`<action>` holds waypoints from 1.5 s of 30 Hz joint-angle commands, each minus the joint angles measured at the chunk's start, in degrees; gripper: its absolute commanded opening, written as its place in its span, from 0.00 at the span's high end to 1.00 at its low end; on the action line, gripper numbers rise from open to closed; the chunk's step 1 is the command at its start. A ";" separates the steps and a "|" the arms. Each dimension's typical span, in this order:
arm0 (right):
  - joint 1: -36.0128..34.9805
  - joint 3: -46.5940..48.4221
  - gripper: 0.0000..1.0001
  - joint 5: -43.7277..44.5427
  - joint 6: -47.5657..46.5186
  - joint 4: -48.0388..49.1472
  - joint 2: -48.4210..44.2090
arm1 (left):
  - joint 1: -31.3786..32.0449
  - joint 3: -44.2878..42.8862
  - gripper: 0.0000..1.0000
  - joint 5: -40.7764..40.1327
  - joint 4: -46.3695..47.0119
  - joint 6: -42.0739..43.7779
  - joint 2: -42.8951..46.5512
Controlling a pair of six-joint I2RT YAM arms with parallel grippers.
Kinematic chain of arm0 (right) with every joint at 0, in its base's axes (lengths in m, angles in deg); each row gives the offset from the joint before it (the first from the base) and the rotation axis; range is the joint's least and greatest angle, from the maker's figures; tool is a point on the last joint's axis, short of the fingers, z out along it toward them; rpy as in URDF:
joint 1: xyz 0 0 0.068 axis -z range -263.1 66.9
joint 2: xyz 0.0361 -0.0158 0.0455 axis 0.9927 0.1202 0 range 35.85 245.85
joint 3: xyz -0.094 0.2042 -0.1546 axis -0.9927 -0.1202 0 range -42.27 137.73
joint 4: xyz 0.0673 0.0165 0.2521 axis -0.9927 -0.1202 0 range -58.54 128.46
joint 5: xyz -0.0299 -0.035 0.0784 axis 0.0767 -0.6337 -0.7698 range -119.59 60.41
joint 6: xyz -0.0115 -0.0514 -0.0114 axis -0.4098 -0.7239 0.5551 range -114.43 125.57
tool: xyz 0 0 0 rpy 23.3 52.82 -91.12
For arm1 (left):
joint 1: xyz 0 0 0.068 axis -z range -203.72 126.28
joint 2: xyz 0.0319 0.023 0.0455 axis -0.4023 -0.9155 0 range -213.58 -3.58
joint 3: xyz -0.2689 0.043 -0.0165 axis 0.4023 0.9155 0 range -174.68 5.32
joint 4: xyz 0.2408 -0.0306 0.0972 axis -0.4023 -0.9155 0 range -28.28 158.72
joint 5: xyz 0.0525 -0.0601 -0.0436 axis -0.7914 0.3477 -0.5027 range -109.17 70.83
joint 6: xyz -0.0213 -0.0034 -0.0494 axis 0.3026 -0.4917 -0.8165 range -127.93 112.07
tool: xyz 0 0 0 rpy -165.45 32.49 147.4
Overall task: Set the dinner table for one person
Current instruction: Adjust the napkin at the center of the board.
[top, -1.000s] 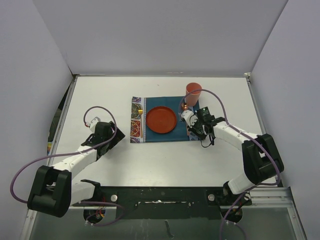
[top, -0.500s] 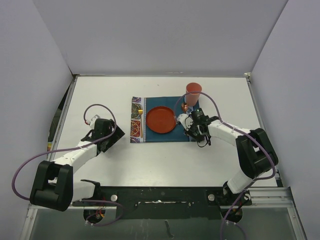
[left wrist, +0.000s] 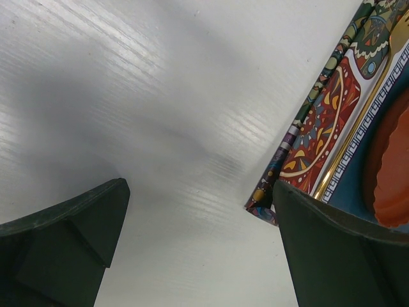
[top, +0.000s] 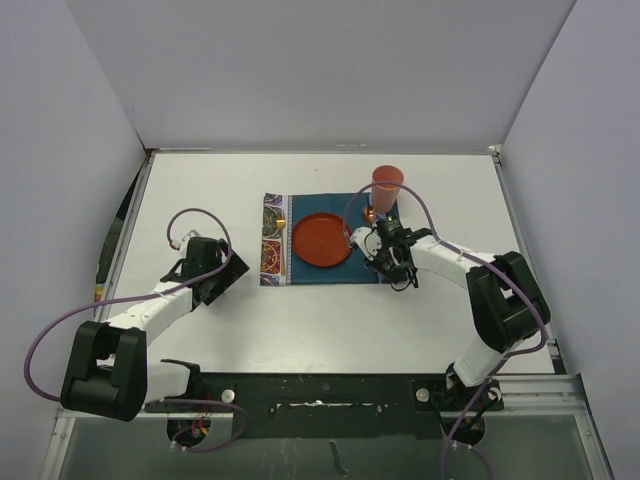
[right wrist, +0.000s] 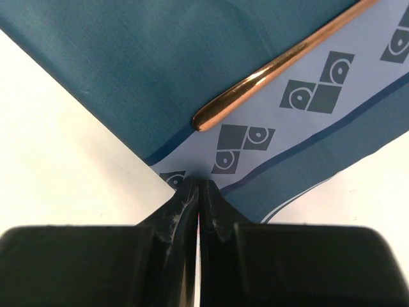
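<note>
On the white dinner table (top: 330, 325) lies a teal placemat (top: 330, 276) with patterned ends. On it sit an orange plate (top: 322, 240) and a copper spoon (top: 370, 213). A gold utensil (top: 286, 245) lies left of the plate. An orange cup (top: 387, 183) stands at the mat's far right corner. My right gripper (top: 378, 250) is shut, its tips (right wrist: 199, 185) resting on the mat's patterned band, just short of the spoon's handle end (right wrist: 281, 64). My left gripper (top: 225, 270) is open and empty (left wrist: 198, 217) over bare table, left of the mat's edge (left wrist: 319, 128).
White walls enclose the table on three sides. Purple cables loop over both arms. In the left wrist view the plate's rim (left wrist: 391, 166) and the gold utensil (left wrist: 358, 144) show at the right.
My right gripper has slid left along the mat's near right part, toward the plate. My left gripper has stayed in place. The mat, plate and cup have stayed put.
</note>
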 commanded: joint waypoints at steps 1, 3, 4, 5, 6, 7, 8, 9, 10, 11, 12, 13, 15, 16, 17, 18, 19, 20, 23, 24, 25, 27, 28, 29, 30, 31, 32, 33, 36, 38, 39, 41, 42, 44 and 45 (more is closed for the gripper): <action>-4.33 1.97 1.00 -3.13 2.34 -4.53 2.30 | -0.71 -2.21 0.02 1.37 1.52 1.42 -0.07; -6.00 2.45 1.00 -4.09 2.99 -5.69 3.17 | -0.90 -2.14 0.02 1.81 1.42 1.60 -0.06; -6.57 2.80 1.00 -4.91 3.42 -6.27 3.64 | -0.99 -2.13 0.02 1.99 1.43 1.63 -0.06; -7.07 2.98 1.00 -5.72 3.78 -6.68 4.05 | -1.07 -2.07 0.02 2.22 1.43 1.71 -0.06; -7.42 3.22 1.00 -6.42 3.94 -6.91 4.37 | -1.17 -2.04 0.02 2.39 1.43 1.79 -0.13; -7.74 3.35 1.00 -6.63 3.97 -7.11 4.72 | -1.24 -2.04 0.02 2.52 1.35 1.88 -0.07; -8.01 3.41 1.00 -6.31 3.97 -7.04 4.82 | -1.27 -2.04 0.02 2.67 1.35 1.89 0.06; -8.16 3.48 1.00 -5.88 3.78 -6.86 4.74 | -1.27 -2.06 0.02 2.79 1.34 1.97 0.13; -8.21 3.61 1.00 -5.64 3.59 -6.74 4.62 | -1.32 -2.05 0.02 2.77 1.34 1.96 0.33; -8.25 3.79 1.00 -5.20 3.41 -6.59 4.50 | -1.35 -2.04 0.02 2.72 1.34 2.06 0.51; -8.23 3.85 1.00 -4.83 3.19 -6.40 4.43 | -1.36 -1.97 0.02 2.62 1.34 2.07 0.65; -8.24 3.87 1.00 -4.50 2.85 -6.18 4.39 | -1.36 -2.03 0.02 2.64 1.39 2.02 0.78; -8.15 3.37 1.00 -3.94 2.15 -5.78 4.25 | -1.44 -2.16 0.02 2.63 1.34 2.07 0.81; -8.04 3.07 1.00 -3.75 1.69 -5.76 4.10 | -1.37 -2.25 0.02 2.68 1.34 2.07 0.74; -8.00 2.76 1.00 -3.45 1.34 -5.69 3.80 | -1.36 -2.34 0.02 2.72 1.34 2.15 0.61; -7.75 2.39 1.00 -3.19 1.00 -5.66 3.42 | -1.40 -2.45 0.02 2.73 1.34 2.22 0.49; -7.49 2.04 1.00 -3.04 0.57 -5.72 2.93 | -1.36 -2.47 0.02 2.75 1.26 2.24 0.39; -6.90 1.77 1.00 -2.97 0.16 -5.85 2.44 | -1.36 -2.53 0.02 2.71 1.26 2.18 0.26; -4.82 0.91 1.00 -2.67 -1.55 -6.29 1.27 | -1.36 -2.57 0.02 2.54 1.19 1.92 0.37; -3.89 0.73 1.00 -2.58 -2.37 -6.49 1.02 | -1.38 -2.57 0.02 2.54 1.18 1.83 0.45; -2.86 0.56 1.00 -2.57 -3.29 -6.73 0.76 | -1.40 -2.69 0.02 2.54 1.24 1.76 0.54; -1.17 0.31 1.00 -2.61 -5.35 -7.33 0.53 | -1.36 -2.93 0.02 2.45 1.11 2.03 0.56; -0.37 0.15 1.00 -2.47 -6.22 -7.48 0.43 | -1.36 -3.05 0.02 2.54 0.96 2.25 0.51; 0.63 0.02 1.00 -2.40 -7.10 -7.55 0.28 | -1.45 -3.36 0.02 2.55 0.85 2.37 0.40; 1.32 -0.07 1.00 -2.37 -8.01 -7.59 0.19 | -1.44 -3.54 0.02 2.54 0.74 2.53 0.18; 1.83 -0.05 1.00 -2.28 -8.55 -7.51 0.16 | -1.47 -3.73 0.02 2.70 0.77 2.73 0.08; 2.09 0.11 1.00 -2.15 -8.89 -7.50 0.27 | -1.45 -3.90 0.02 2.79 0.80 2.81 -0.16; 2.45 0.32 1.00 -2.12 -9.09 -7.58 0.39 | -1.47 -4.07 0.02 2.88 0.77 2.90 -0.42; 2.72 0.75 1.00 -2.42 -9.22 -7.67 0.88 | -1.45 -4.72 0.02 3.37 0.91 3.33 -1.27; 2.74 1.02 1.00 -2.79 -9.08 -7.68 1.23 | -1.44 -5.14 0.02 3.43 0.89 3.51 -1.67; 2.78 1.12 1.00 -2.83 -9.05 -7.68 1.44 | -1.51 -5.26 0.02 3.57 0.98 3.58 -1.83; 2.71 1.35 1.00 -2.83 -9.04 -7.51 1.93 | -1.74 -5.52 0.02 3.89 1.28 3.90 -2.22; 2.74 1.38 1.00 -2.83 -9.04 -7.46 2.12 | -1.78 -5.66 0.02 3.94 1.33 4.04 -2.36; 2.76 1.48 1.00 -2.92 -9.09 -7.42 2.47 | -2.03 -5.94 0.02 4.06 1.39 4.26 -2.92; 2.71 1.52 1.00 -2.81 -9.17 -7.37 2.67 | -2.12 -5.99 0.02 4.29 1.58 4.24 -3.16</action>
